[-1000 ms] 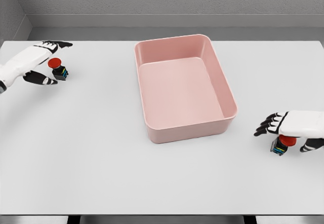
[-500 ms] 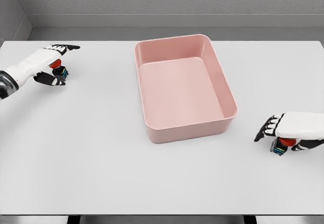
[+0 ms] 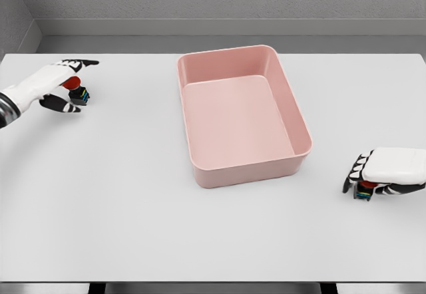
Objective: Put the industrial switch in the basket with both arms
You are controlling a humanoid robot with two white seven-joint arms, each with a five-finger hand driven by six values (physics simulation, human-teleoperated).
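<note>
Two industrial switches, each a black block with a red button, are on the white table. The left switch (image 3: 80, 96) stands at the far left; my left hand (image 3: 73, 85) is cupped around it, index finger stretched out, thumb below, fingers spread. The right switch (image 3: 364, 191) peeks out under my right hand (image 3: 374, 179), which lies flat over it with fingers curled down its left side and thumb beneath. Between them sits the pink rectangular basket (image 3: 246, 171), with nothing inside.
The white table (image 3: 120, 194) stretches wide around the basket, with its front edge near the picture's bottom. A grey wall runs behind the table's far edge.
My right hand has sunk onto its switch and its fingers have curled down around it. My left hand has drawn in closer around the left switch, thumb moving under it.
</note>
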